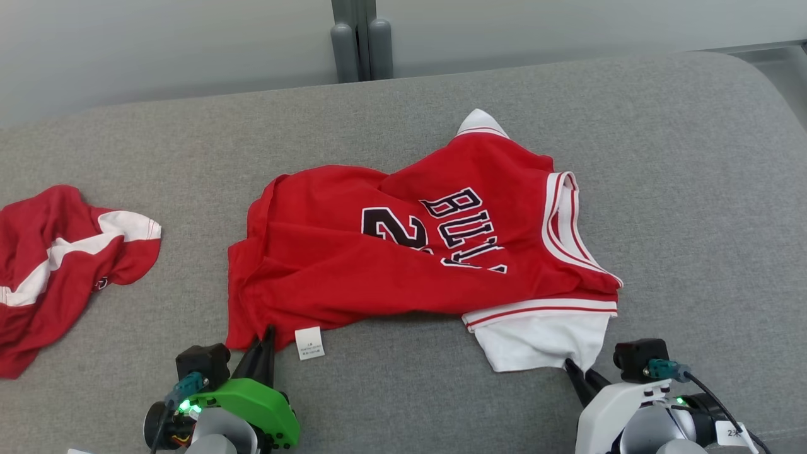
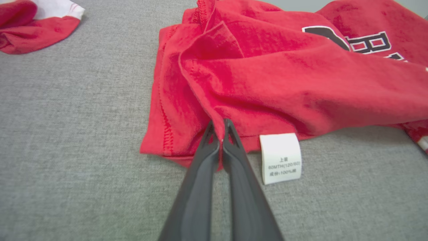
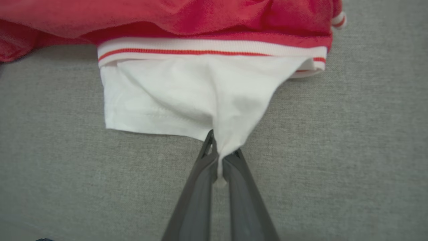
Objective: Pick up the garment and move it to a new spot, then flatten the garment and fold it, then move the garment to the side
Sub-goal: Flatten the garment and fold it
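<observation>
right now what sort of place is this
Probably an indoor garment-folding test setup: a grey upholstered surface, perhaps a sofa, against a pale wall, with a red basketball jersey and a second red-and-white garment on it.

The red jersey point(image 1: 328, 265) bears black "BULL" lettering and a "2"; its white label point(image 2: 281, 157) reads "60MTH(120/60)" and "100%".

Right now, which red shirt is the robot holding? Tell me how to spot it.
Look at the middle of the big grey cushion. The jersey there has black letters and a white tag, unlike the crumpled red-and-white garment at the left.
</observation>
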